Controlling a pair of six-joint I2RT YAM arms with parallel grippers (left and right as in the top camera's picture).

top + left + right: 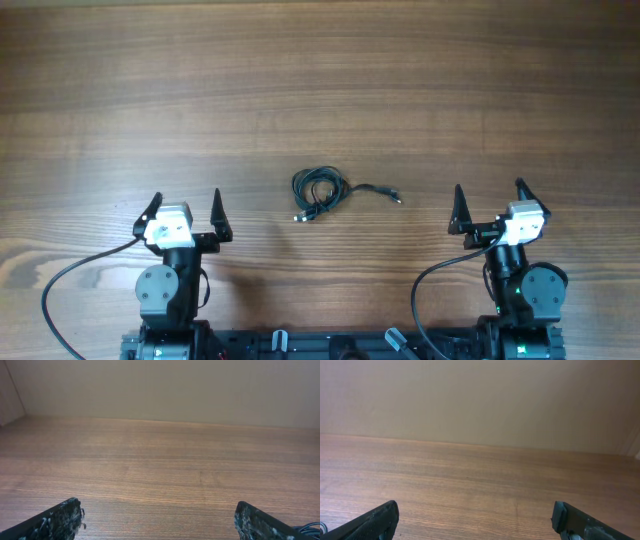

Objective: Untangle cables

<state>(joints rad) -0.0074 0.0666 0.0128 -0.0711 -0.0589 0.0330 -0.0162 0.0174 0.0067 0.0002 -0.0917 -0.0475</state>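
The cables [320, 193] lie in a small dark coiled tangle on the wooden table, midway between my two arms, with one loose end trailing right to a small plug [395, 198]. My left gripper [186, 201] is open and empty, left of the tangle. My right gripper [490, 193] is open and empty, right of it. In the left wrist view the open fingers [157, 515] frame bare wood, and a bit of dark cable [306, 528] shows at the bottom right edge. In the right wrist view the open fingers [475, 512] frame bare wood only.
The wooden table [320, 90] stretches far beyond the tangle. A beige wall [480, 400] stands at the table's far edge. Thick black arm cables [60, 290] loop at the near edge by each arm base.
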